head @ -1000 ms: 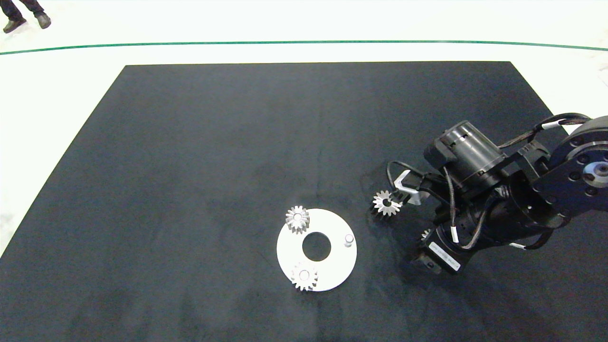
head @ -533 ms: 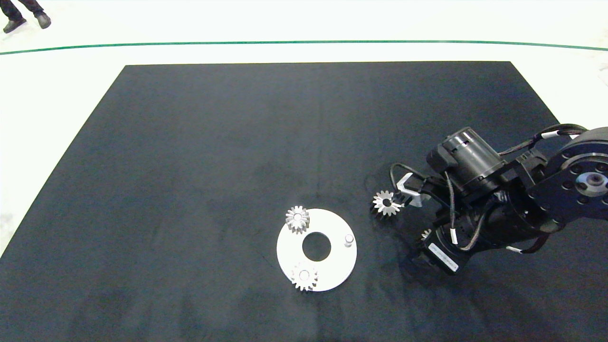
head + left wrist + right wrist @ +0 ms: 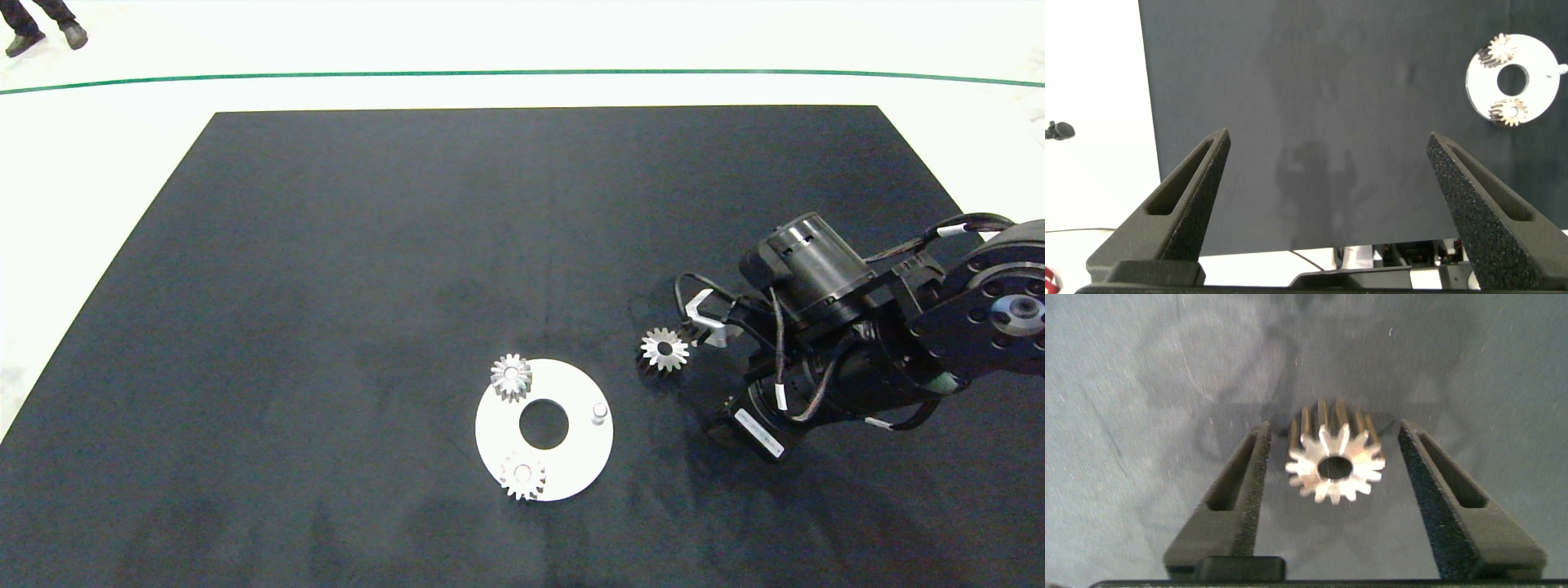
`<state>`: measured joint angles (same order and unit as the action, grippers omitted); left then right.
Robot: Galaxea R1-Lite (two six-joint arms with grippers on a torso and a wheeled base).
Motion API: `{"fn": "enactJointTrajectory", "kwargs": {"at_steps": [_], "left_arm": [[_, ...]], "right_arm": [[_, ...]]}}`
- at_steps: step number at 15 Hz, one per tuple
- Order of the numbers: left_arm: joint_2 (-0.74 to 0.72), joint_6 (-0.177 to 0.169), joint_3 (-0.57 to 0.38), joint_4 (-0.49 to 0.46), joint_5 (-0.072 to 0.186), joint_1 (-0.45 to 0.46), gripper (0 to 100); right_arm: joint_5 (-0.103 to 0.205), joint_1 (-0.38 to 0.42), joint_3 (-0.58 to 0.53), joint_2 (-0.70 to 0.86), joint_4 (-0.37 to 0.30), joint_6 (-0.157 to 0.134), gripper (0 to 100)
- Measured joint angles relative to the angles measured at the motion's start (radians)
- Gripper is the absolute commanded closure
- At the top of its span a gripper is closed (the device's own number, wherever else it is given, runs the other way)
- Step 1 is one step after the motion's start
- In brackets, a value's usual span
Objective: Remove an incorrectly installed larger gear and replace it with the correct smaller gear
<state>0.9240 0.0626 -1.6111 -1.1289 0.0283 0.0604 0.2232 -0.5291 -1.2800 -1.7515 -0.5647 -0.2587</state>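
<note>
Black mat (image 3: 408,245); plate (image 3: 575,457) well inside edges

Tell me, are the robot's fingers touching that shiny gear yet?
Apart. The right wrist view shows dark mat on both sides between the right gripper's fingers and the gear.

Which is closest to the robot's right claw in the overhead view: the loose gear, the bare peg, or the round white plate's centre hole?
From the right gripper:
1. Loose gear, right beside it on the mat.
2. Bare peg, on the plate's near edge.
3. Centre hole, farther in the white plate.
</note>
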Motion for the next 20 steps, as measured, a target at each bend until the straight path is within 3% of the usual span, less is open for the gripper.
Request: {"fn": "enactJointTrajectory", "kwargs": {"at_steps": [4, 15, 20], "left_arm": [[0.000, 0.000, 0.000, 0.000, 0.000, 0.000, 0], [0.000, 0.000, -0.001, 0.000, 0.000, 0.000, 0], [0.000, 0.000, 0.000, 0.000, 0.000, 0.001, 0]], "right_arm": [[-0.008, 0.000, 0.026, 0.000, 0.032, -0.001, 50], [-0.005, -0.007, 0.047, 0.018, 0.019, -0.014, 72], [-0.006, -0.078, -0.035, 0.047, -0.006, -0.023, 75]]}}
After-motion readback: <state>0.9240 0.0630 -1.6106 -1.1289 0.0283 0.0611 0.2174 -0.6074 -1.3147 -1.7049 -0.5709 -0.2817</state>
